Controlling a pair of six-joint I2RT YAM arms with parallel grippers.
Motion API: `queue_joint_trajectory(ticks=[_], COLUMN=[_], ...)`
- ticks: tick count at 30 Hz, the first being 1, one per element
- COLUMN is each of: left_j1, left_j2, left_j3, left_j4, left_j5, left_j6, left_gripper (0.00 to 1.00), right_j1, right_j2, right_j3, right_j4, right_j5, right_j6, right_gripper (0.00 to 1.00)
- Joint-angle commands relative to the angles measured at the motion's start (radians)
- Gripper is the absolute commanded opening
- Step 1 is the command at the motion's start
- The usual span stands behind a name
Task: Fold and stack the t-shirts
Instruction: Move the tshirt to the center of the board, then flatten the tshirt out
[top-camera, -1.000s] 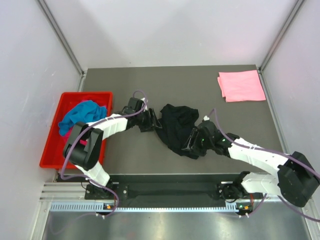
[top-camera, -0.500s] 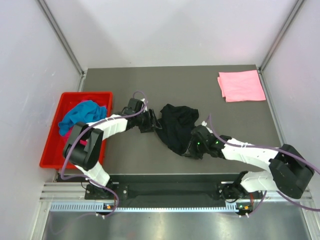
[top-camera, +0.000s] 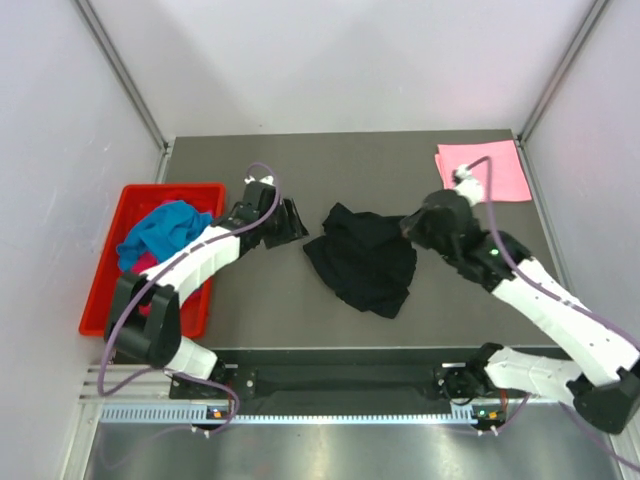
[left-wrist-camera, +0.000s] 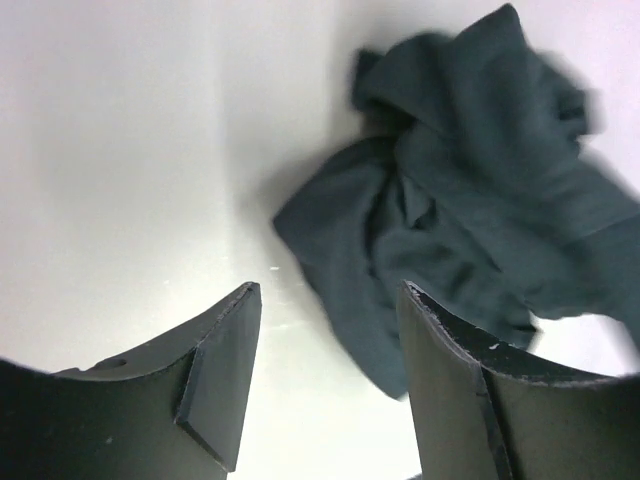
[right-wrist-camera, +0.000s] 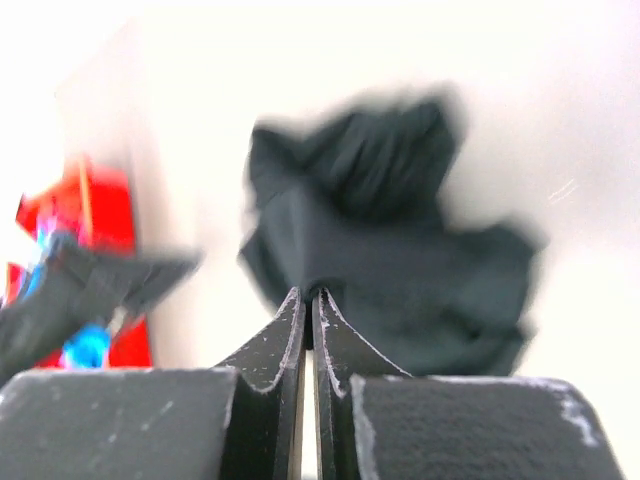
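Both arms have shifted in the last second. The left one drew back from the cloth, and the right one swung from the near hem up to the far right corner, its jaws closing on the way.

At the far left the red tray (top-camera: 170, 187) holds a turquoise t-shirt (top-camera: 160, 228). The left end effector (top-camera: 297, 225) hangs over the bare tabletop (top-camera: 270, 300) with jaws wide and empty, just beside the black t-shirt (top-camera: 365, 260), which lies crumpled mid-table. The right end effector (top-camera: 408, 228) is clamped tight, apparently on a thin fold at the shirt's upper right edge. A folded pink t-shirt (top-camera: 485, 172) sits in the far right corner.

The pinch looks slim, so a pull could slip it free. With nothing pinning the left side, the whole garment may slide right instead of spreading and crowd the pink one.
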Motion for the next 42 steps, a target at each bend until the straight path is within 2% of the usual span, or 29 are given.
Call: queue_joint_trajectory(ticks=[1, 7, 17, 18, 19, 20, 21, 22, 23, 24, 25, 26, 27, 28, 29, 31, 33, 35, 39, 40, 42], left_j1=[0.000, 0.000, -0.016, -0.016, -0.016, -0.014, -0.013, -0.004, 0.004, 0.012, 0.027, 0.032, 0.033, 0.035, 0.033, 0.033, 0.033, 0.033, 0.029, 0.020, 0.006], left_j2=[-0.091, -0.025, 0.234, 0.242, 0.246, 0.248, 0.243, 0.236, 0.213, 0.196, 0.177, 0.136, 0.113, 0.089, 0.035, -0.017, -0.085, -0.157, -0.290, -0.341, -0.386], left_j3=[0.014, -0.038, 0.005, 0.007, 0.013, 0.052, 0.089, 0.135, 0.246, 0.308, 0.368, 0.480, 0.532, 0.577, 0.621, 0.642, 0.608, 0.503, 0.208, 0.080, -0.051], left_j4=[0.047, 0.150, 0.210, 0.234, 0.239, 0.230, 0.149, 0.095, 0.039, -0.030, -0.130, -0.175, -0.212, -0.258, -0.260, -0.278, -0.283, -0.264, -0.194, -0.177, -0.110], left_j5=[0.012, 0.158, 0.268, 0.283, 0.299, 0.294, 0.264, 0.228, 0.190, 0.082, 0.035, -0.026, -0.145, -0.202, -0.239, -0.295, -0.274, -0.176, 0.050, 0.111, 0.174], left_j6=[0.022, 0.010, 0.008, -0.001, -0.007, -0.007, -0.001, 0.028, 0.045, 0.060, 0.095, 0.117, 0.134, 0.161, 0.177, 0.198, 0.192, 0.172, 0.050, 0.030, -0.024], left_gripper=[0.62, 0.63, 0.63, 0.58, 0.36, 0.24, 0.14, 0.00, 0.00, 0.00, 0.00, 0.00, 0.00, 0.00, 0.00, 0.00, 0.00, 0.00, 0.00, 0.00, 0.07], right_j1=[-0.130, -0.281, -0.328, -0.331, -0.341, -0.348, -0.356, -0.377, -0.388, -0.397, -0.419, -0.428, -0.439, -0.460, -0.471, -0.492, -0.502, -0.505, -0.505, -0.503, -0.505], right_j2=[-0.056, -0.123, -0.132, -0.124, -0.120, -0.101, -0.089, -0.072, -0.028, 0.000, 0.026, 0.073, 0.097, 0.113, 0.132, 0.175, 0.192, 0.169, 0.046, 0.020, -0.052], right_j3=[0.043, 0.059, 0.017, 0.020, 0.025, 0.042, 0.060, 0.086, 0.173, 0.233, 0.299, 0.435, 0.505, 0.572, 0.699, 0.810, 0.910, 0.900, 0.691, 0.597, 0.510], right_j4=[-0.148, -0.141, -0.058, -0.047, -0.020, 0.002, 0.022, 0.043, 0.052, 0.048, 0.037, 0.030, 0.013, 0.005, -0.004, -0.035, -0.075, -0.099, -0.124, -0.141, -0.176], right_j5=[0.157, 0.131, 0.005, -0.001, -0.018, -0.027, -0.042, -0.061, -0.075, -0.073, -0.070, -0.049, -0.038, -0.029, -0.020, -0.012, 0.005, 0.008, -0.018, -0.035, -0.056], right_j6=[-0.138, -0.257, -0.310, -0.313, -0.325, -0.336, -0.354, -0.404, -0.425, -0.443, -0.475, -0.489, -0.501, -0.521, -0.534, -0.563, -0.577, -0.586, -0.586, -0.584, -0.571], right_gripper=[0.00, 0.00, 0.00, 0.00, 0.00, 0.00, 0.00, 0.00, 0.00, 0.00, 0.00, 0.00, 0.00, 0.00, 0.00, 0.00, 0.00, 0.00, 0.00, 0.00, 0.00])
